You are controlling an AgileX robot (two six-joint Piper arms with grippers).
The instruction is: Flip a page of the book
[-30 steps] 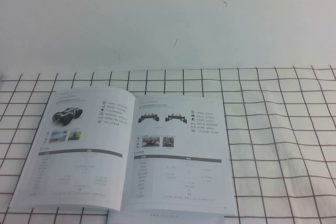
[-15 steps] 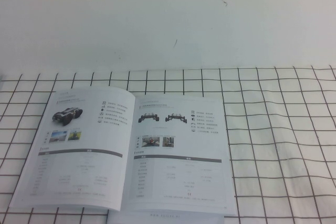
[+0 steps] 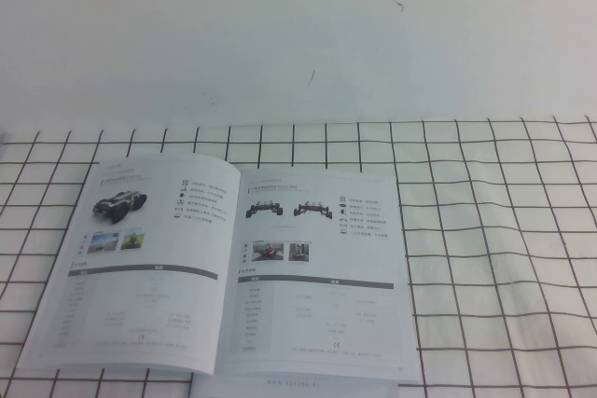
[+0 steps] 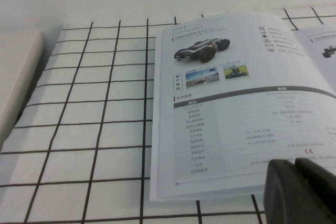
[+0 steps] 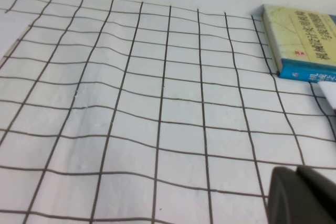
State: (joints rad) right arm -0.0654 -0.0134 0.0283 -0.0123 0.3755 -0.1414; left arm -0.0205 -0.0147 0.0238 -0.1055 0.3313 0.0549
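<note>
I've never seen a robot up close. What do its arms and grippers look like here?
Little shows. The arms are out of the high view. Each wrist view catches only a corner of its gripper: the left gripper and the right gripper are matte black, rounded blocks. No cables or markings are visible.

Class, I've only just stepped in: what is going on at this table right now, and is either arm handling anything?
Nothing is being handled at the moment. The book lies open on the grid-patterned cloth, its turned page lying on the left, showing a dark wheeled robot vehicle picture and tables. The left gripper sits close to the page's near edge, holding nothing. The right gripper is shut and empty above bare cloth, off to the side. A second, thicker closed book lies beyond it.
</note>
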